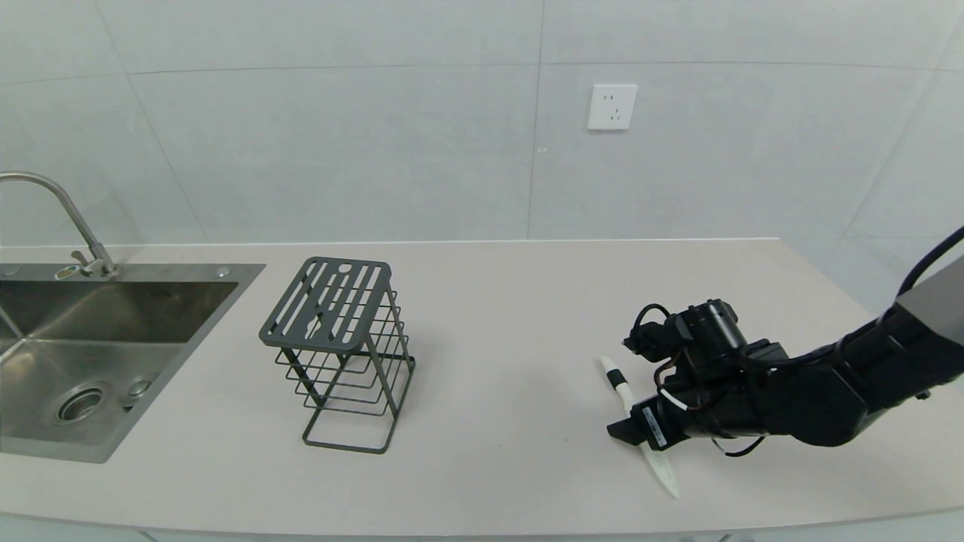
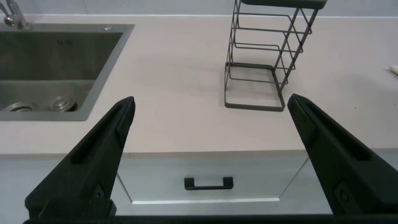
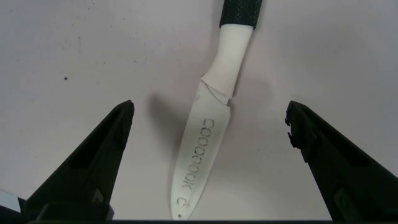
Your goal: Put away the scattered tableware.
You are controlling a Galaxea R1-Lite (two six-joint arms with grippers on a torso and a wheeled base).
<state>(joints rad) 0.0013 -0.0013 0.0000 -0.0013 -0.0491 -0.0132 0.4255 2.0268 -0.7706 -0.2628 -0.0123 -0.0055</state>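
Observation:
A white knife (image 1: 640, 421) with a black band on its handle lies flat on the pale counter at the right, blade toward the front edge. My right gripper (image 1: 631, 433) hangs low right over it, open, its fingers (image 3: 93, 162) on either side of the knife's blade (image 3: 200, 158) without touching it. A dark wire cutlery rack (image 1: 339, 354) with a slotted top stands at the counter's middle left. My left gripper (image 2: 208, 162) is open and holds nothing, in front of the counter's edge, facing the rack (image 2: 264, 56).
A steel sink (image 1: 90, 354) with a curved tap (image 1: 64, 218) is set into the counter at the far left. A wall socket (image 1: 611, 107) sits on the tiled wall behind. A drawer with a black handle (image 2: 208, 183) lies under the counter edge.

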